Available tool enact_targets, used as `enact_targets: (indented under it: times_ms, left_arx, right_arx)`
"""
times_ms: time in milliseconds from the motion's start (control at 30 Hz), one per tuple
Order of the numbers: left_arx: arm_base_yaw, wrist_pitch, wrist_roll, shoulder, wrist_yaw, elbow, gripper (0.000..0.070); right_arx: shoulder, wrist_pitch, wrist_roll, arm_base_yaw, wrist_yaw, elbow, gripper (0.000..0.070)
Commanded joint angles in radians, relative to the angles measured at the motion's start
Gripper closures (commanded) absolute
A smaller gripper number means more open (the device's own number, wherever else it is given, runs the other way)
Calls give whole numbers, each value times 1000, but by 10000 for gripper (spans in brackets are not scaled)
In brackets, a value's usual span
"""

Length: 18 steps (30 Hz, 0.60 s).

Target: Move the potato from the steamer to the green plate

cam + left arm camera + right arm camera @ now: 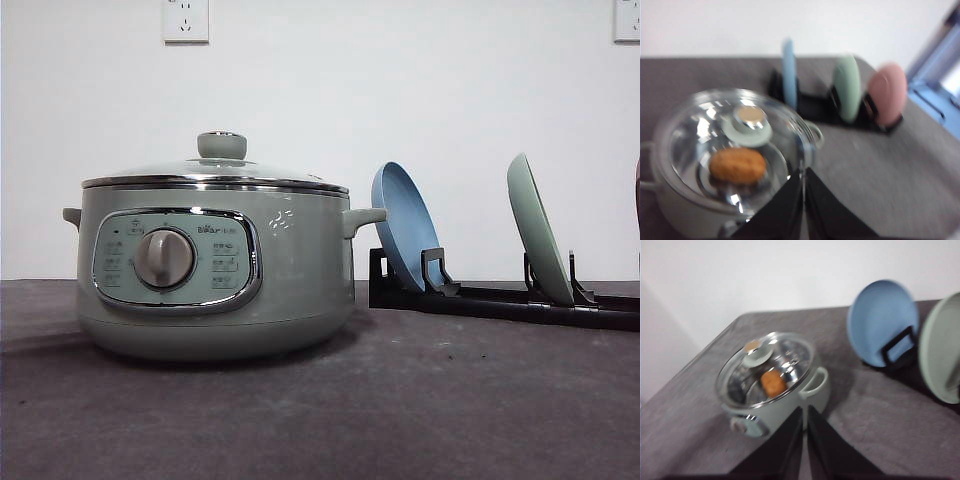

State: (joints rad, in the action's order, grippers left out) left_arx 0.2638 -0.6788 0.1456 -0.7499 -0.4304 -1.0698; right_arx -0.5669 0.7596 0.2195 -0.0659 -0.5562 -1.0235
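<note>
Potato [737,165] sat inside the steamer [215,270], visible through the glass lid [730,137], so basically nothing done on the transfer. Lid closed, green knob [221,145] on top, untouched as far as could be told. Steamer parked toward the left side of the table [400,410], control dial facing front.

Green plate [538,228] stood upright on edge in the black rack [500,298] near the table's back right, blue plate [403,225] in the slot beside it, a pink one [888,93] one slot further along. Plate not laid flat anywhere, nothing on it.

Left gripper [803,200] looked pressed together, fingers touching, holding nothing, up above the steamer's near rim. Right gripper [804,445] same deal: fingers closed against each other, empty, hovering off to the steamer's side. Both wrist shots blurry, so fine detail iffy.

Left to do, by the look of it: lid off, potato out, plate sorted, potato onto it. Pretty much everything.
</note>
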Motion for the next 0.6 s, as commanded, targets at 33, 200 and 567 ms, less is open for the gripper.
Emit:
enact_targets:
  times_ms: [33, 200, 567]
  left_arx:
    - [26, -70, -104, -36, -25, -64, 699]
    - [60, -116, -142, -54, -26, -97, 699]
    - [64, -113, -142, -53, -25, -97, 637]
  right_arx:
    - [-36, 12, -77, -9, -45, -48, 696]
    - [-59, 13, -139, -64, -50, -71, 696]
    - [-59, 61, -224, -91, -46, -71, 695]
